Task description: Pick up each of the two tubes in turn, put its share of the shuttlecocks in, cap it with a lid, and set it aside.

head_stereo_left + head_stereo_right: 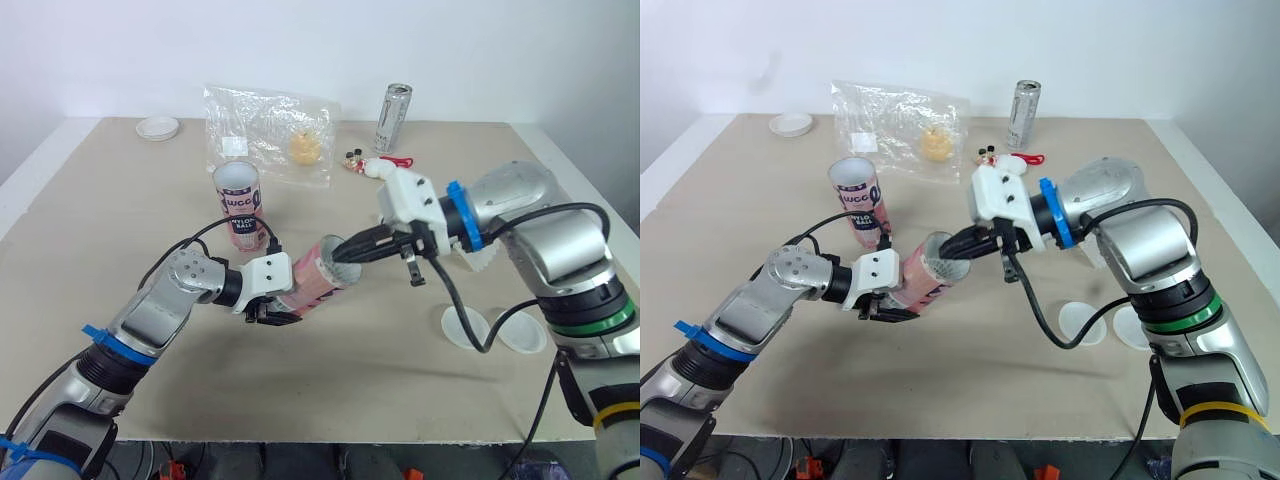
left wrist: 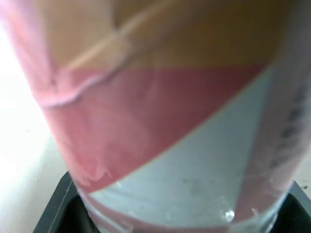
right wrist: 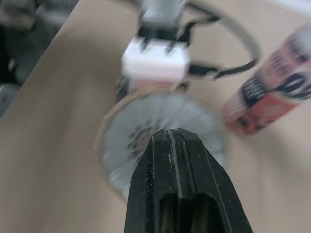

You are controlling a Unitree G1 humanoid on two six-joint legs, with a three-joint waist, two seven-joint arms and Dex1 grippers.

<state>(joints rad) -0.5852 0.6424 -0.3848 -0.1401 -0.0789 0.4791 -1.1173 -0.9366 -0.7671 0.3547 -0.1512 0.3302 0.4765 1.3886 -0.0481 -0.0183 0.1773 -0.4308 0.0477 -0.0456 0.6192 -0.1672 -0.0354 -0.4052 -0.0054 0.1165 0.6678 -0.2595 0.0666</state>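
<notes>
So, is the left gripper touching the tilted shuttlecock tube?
Touching. Left wrist view: the tilted shuttlecock tube fills the space between both fingers; left eye view shows the left gripper clamped around it.

Glossy printed tube [image 1: 318, 283]; crinkly clear plastic bag [image 1: 255, 120]; matt tabletop [image 1: 100, 220].

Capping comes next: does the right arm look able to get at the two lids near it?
Probably yes: both lids lie open on the table right beside that arm, nothing stacked on them. The right gripper, shut at the mouth of the tube, would have to pull back first.
</notes>
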